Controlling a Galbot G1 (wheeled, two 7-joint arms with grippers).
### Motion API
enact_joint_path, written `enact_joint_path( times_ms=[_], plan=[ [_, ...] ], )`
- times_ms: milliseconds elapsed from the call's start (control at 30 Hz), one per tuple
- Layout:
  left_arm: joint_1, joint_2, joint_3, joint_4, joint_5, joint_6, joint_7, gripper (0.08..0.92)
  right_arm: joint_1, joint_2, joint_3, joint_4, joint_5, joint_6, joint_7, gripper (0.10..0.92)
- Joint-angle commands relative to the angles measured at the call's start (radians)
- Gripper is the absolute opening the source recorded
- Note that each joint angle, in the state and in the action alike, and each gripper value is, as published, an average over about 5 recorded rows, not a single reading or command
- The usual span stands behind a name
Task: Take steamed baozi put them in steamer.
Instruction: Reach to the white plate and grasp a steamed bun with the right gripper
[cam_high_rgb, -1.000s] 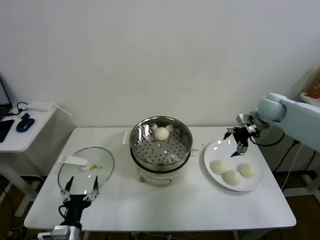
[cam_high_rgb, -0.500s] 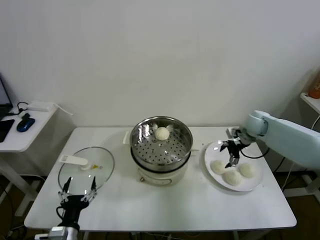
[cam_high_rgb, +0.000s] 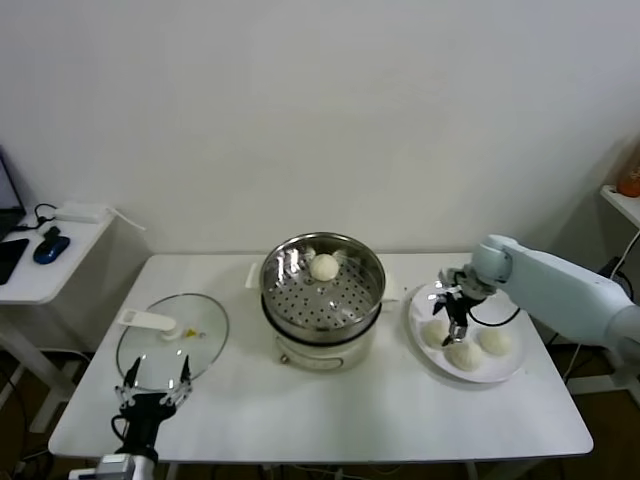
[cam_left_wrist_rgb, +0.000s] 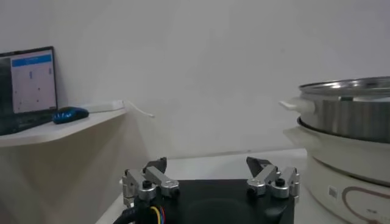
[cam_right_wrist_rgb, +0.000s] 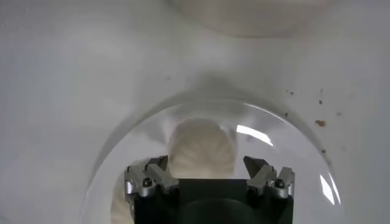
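The steamer (cam_high_rgb: 322, 297) stands mid-table with one steamed baozi (cam_high_rgb: 323, 267) on its perforated tray. Three more baozi lie on a white plate (cam_high_rgb: 511, 371) to its right: one on the left (cam_high_rgb: 435, 334), one in front (cam_high_rgb: 463, 354), one on the right (cam_high_rgb: 494, 340). My right gripper (cam_high_rgb: 451, 313) hangs open just above the left one. In the right wrist view that baozi (cam_right_wrist_rgb: 203, 148) sits between the spread jaws of the right gripper (cam_right_wrist_rgb: 207, 164), untouched. My left gripper (cam_high_rgb: 153, 386) waits open at the table's front left corner; in the left wrist view the left gripper (cam_left_wrist_rgb: 207, 164) holds nothing.
A round glass lid (cam_high_rgb: 172, 337) with a white handle lies on the table just beyond the left gripper. A side table with a blue mouse (cam_high_rgb: 49, 247) stands to the left. The steamer's cream base (cam_left_wrist_rgb: 350, 161) shows in the left wrist view.
My right gripper has moved almost straight down, to just above the leftmost baozi, still open. The left arm has stayed put.
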Motion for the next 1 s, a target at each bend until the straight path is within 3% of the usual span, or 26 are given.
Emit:
enact_joint_path(
  times_ms=[33,233,500,1000],
  plan=[
    [0.000,-0.001,0.000,0.001,-0.002,0.001,0.000,0.823,-0.022,0.021,0.012,-0.034,-0.009,0.000,0.000,0.823],
    [0.000,-0.002,0.000,0.001,0.000,0.002,-0.001,0.823,-0.032,0.030,0.025,-0.048,-0.017,0.001,-0.006,0.821],
    [0.000,-0.003,0.001,-0.001,0.001,0.004,-0.002,0.823,-0.032,0.036,0.033,-0.058,-0.026,0.006,-0.014,0.734],
    [-0.001,-0.004,-0.001,-0.005,0.001,0.007,-0.003,0.823,0.028,0.010,0.009,-0.026,0.017,0.006,-0.021,0.707]
  ],
)
